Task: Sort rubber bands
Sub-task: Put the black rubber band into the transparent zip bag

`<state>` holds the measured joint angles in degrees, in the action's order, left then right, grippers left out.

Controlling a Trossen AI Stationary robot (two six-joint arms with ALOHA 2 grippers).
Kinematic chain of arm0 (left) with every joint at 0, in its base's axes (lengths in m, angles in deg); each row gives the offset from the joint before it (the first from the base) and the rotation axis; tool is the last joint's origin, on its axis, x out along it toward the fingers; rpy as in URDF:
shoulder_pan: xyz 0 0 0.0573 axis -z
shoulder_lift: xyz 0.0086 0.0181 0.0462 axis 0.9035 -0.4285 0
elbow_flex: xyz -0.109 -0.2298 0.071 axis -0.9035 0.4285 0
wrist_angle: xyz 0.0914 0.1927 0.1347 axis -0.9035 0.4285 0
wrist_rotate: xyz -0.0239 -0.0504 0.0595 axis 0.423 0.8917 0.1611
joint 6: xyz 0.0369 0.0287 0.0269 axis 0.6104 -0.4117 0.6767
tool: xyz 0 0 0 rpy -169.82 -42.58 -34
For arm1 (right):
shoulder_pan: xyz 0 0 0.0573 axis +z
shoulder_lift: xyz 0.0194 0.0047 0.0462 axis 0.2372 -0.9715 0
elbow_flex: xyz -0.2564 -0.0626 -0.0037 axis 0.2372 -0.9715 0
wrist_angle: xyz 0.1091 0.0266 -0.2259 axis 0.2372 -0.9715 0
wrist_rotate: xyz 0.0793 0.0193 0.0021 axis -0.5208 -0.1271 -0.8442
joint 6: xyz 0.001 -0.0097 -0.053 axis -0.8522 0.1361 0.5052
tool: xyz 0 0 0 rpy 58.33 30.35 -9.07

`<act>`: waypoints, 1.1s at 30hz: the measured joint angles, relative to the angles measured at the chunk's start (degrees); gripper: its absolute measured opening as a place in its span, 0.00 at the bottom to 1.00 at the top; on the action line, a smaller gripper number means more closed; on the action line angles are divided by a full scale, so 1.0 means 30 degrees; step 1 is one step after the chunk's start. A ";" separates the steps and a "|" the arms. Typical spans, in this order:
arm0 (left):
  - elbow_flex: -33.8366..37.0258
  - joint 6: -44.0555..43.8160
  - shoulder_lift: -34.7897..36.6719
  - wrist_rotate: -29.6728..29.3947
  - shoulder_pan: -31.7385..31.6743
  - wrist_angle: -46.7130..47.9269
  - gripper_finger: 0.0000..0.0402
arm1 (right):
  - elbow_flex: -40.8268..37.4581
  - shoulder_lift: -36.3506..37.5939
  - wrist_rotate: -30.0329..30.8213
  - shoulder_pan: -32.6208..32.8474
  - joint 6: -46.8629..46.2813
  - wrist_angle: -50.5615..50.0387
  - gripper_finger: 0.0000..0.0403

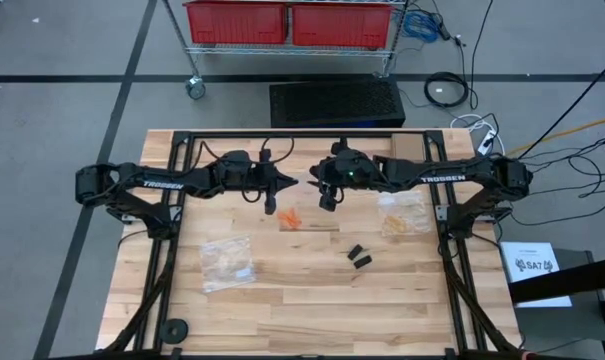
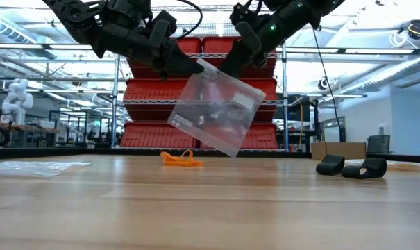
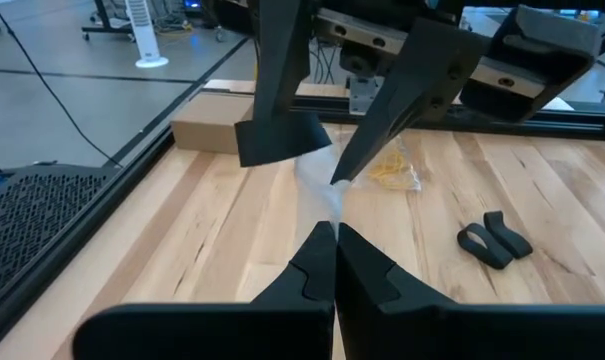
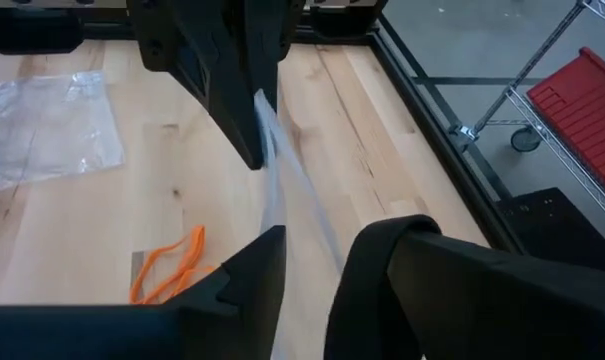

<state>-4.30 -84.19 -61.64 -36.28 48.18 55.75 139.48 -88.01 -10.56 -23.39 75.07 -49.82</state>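
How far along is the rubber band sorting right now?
Partly done: one of the two bags on the table already holds yellow bands. In hand: the left hand pinches a clear bag up in the air, right hand open beside it. Left: orange bands and black bands loose on the table.

The clear bag (image 2: pixel 213 107) hanging mid-air is too hazy to tell what's inside; the bench (image 1: pixel 282 310) is cut off along its near edge.
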 joint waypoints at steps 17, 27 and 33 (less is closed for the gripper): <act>-0.0015 0.0007 0.0000 -0.0153 -0.0007 0.0094 0.00 | 0.0000 0.1807 0.0030 0.0683 -0.0287 -0.0136 0.02; -0.0015 -0.0113 0.0000 0.0095 -0.0007 -0.0157 0.00 | 0.0000 0.1298 0.0597 0.0941 0.1452 0.0121 0.00; -0.0015 -0.0525 -0.0004 0.0077 -0.0029 -0.0568 0.00 | -0.0007 0.0642 0.1479 0.1515 0.1772 0.0072 0.00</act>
<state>-4.34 -85.77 -61.65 -36.05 48.09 54.05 139.46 -86.08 -6.12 -18.84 80.39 -49.61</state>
